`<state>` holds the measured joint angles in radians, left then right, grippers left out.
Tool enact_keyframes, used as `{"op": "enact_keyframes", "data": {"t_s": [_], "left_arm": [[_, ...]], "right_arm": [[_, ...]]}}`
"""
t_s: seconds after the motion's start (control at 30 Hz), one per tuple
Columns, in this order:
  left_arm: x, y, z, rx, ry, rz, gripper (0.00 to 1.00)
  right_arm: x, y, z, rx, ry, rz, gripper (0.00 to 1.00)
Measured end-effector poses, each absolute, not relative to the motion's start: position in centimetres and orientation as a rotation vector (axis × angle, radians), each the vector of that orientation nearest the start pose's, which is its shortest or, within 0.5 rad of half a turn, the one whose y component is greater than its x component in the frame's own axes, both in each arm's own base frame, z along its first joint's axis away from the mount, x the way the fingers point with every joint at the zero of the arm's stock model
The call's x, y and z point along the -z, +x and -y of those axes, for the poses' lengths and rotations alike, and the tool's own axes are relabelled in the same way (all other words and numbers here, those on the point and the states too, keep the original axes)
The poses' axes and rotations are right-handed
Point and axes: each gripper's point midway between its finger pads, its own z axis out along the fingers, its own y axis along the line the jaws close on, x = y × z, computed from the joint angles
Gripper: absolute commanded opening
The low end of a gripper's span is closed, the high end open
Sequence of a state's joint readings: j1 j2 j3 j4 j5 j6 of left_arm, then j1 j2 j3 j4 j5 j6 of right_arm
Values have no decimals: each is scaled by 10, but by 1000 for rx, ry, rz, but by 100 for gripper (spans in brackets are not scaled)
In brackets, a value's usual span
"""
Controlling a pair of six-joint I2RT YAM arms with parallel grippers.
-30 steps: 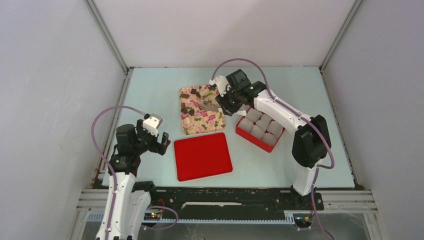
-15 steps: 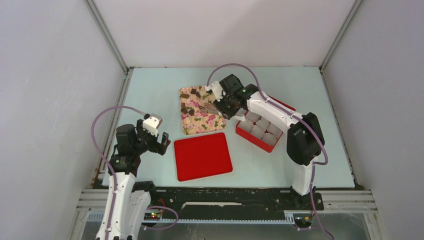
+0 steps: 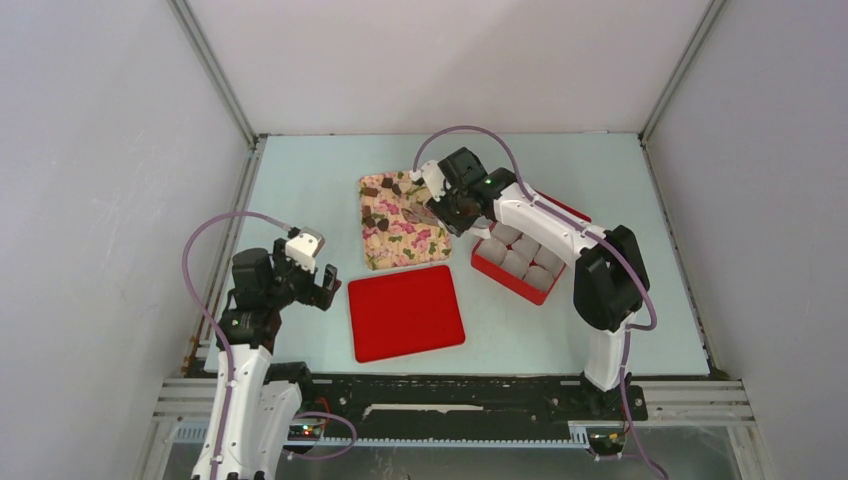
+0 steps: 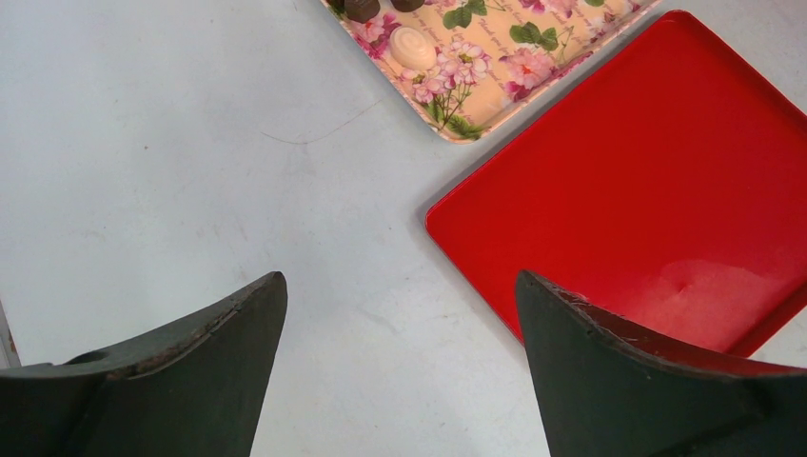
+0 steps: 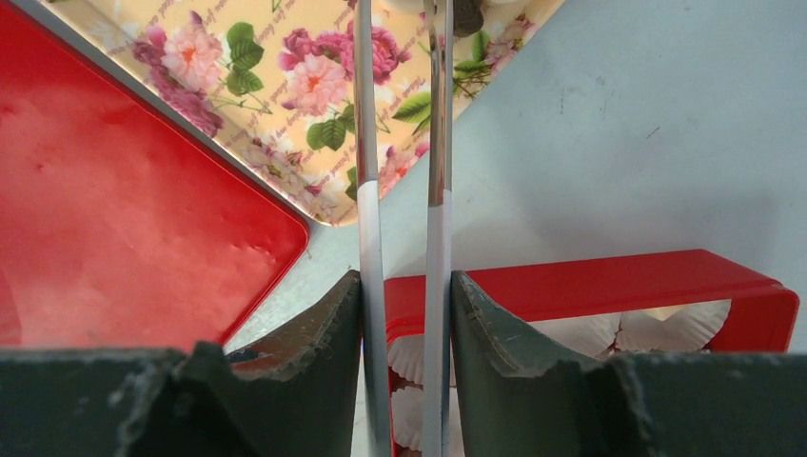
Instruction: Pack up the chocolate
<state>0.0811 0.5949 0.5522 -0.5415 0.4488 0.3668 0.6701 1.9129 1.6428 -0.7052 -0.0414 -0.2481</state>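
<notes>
Small dark chocolate lumps [image 3: 372,190] lie on the floral tray [image 3: 403,228]. The left wrist view shows a pale chocolate [image 4: 412,46] and a dark one [image 4: 362,8] on the tray [image 4: 495,67]. My right gripper [image 3: 445,205] hangs over the tray's right edge, shut on a pair of slim metal tongs [image 5: 367,143] that run from between its fingers [image 5: 404,281] out over the tray [image 5: 285,86]. A dark lump [image 5: 466,17] shows beside the tongs at the top edge, where their tips are cut off. My left gripper [image 3: 325,285] is open and empty [image 4: 400,286] above bare table.
A red box [image 3: 522,255] filled with white crinkled paper cups [image 5: 666,328] sits right of the tray. A flat red lid [image 3: 405,311] lies in front of the tray, right of the left gripper. Grey walls enclose the table on three sides.
The right arm has shifted a little to the left, keeping the gripper and tongs over the tray's right edge. The left arm has stayed still.
</notes>
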Motion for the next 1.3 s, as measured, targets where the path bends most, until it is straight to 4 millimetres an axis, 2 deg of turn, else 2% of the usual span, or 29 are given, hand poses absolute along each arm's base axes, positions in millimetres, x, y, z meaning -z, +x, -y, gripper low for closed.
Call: {"op": "enact_keyframes", "data": {"t_s": [0.23,0.57,0.8,0.97,1.13,1.3], "left_arm": [[-147,231,44,215,550,-2025,93],[-147,230,45,219,552,-2024,93],[-147,230,45,221,552,-2023,93],[-147,230,45,222,552,-2023,93],[-147,230,45,222,553,-2023,93],[-147,230,46,226,554,-2023,93]], "right_arm": [[-125,373,-283,-152,-1164,-2269,39],[-119,369,-274,-83,-1206,-2263,40],[-119,368,-273,-37,-1229,-2255,22],[-120,368,-273,-35,-1229,-2251,16],[-134,362,-271,-56,-1225,-2236,14],[-171,353,-265,-101,-1188,-2173,14]]}}
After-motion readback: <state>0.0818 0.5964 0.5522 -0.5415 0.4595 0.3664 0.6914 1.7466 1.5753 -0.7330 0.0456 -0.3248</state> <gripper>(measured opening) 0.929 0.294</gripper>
